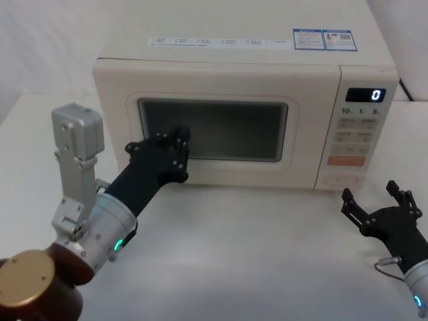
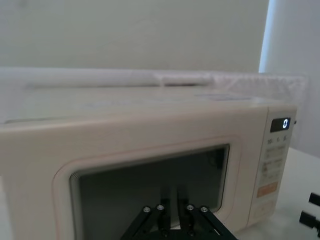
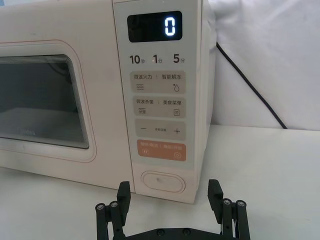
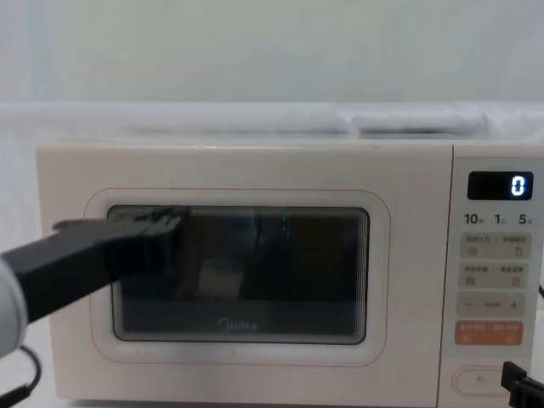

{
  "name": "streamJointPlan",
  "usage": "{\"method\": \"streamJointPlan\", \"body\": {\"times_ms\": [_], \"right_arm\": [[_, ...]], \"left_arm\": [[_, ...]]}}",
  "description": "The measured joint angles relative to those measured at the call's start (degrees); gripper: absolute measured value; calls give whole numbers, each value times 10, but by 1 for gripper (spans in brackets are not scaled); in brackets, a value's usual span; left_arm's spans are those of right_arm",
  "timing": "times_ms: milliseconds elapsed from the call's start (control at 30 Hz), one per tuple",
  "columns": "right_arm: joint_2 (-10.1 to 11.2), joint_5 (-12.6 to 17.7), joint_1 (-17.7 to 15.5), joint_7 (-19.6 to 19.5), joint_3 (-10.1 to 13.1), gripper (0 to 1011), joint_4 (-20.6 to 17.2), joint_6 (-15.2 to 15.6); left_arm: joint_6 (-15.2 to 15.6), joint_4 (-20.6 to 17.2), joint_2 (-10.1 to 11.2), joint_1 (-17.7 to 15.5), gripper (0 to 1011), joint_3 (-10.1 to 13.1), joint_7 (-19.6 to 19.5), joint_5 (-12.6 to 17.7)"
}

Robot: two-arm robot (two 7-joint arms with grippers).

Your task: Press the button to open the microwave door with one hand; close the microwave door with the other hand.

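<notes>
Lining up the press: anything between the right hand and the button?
No. In the right wrist view, bare white table separates the open right hand from the button.

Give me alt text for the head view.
A cream microwave sits shut on a white table, the left gripper against the microwave door. The right gripper waits open on the table, near the button.

White tabletop [image 1: 254, 254]; pale wall [image 2: 125, 30] behind; black cable [image 3: 250, 87].
</notes>
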Motion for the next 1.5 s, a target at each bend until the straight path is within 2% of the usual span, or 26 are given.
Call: {"method": "streamJointPlan", "body": {"times_ms": [333, 667, 733, 833, 867, 1000, 1300, 1500], "right_arm": [[0, 0, 0, 0, 0, 1002, 0, 0], [0, 0, 0, 0, 0, 1002, 0, 0], [0, 0, 0, 0, 0, 1002, 0, 0], [0, 0, 0, 0, 0, 1002, 0, 0], [0, 0, 0, 0, 0, 1002, 0, 0], [0, 0, 0, 0, 0, 1002, 0, 0], [0, 0, 0, 0, 0, 1002, 0, 0], [0, 0, 0, 0, 0, 1002, 0, 0]], "left_arm": [[-39, 17, 4, 43, 368, -29, -4, 1], [-50, 33, 0, 70, 715, -53, -4, -4], [-52, 36, -1, 75, 744, -56, -3, -4], [-55, 40, -3, 82, 875, -61, -1, -2], [-55, 40, -3, 82, 875, -61, -1, -2], [-59, 47, -6, 91, 988, -66, 4, 7], [-58, 60, -13, 99, 1001, -75, 14, 28], [-56, 61, -13, 98, 1001, -76, 14, 30]]}}
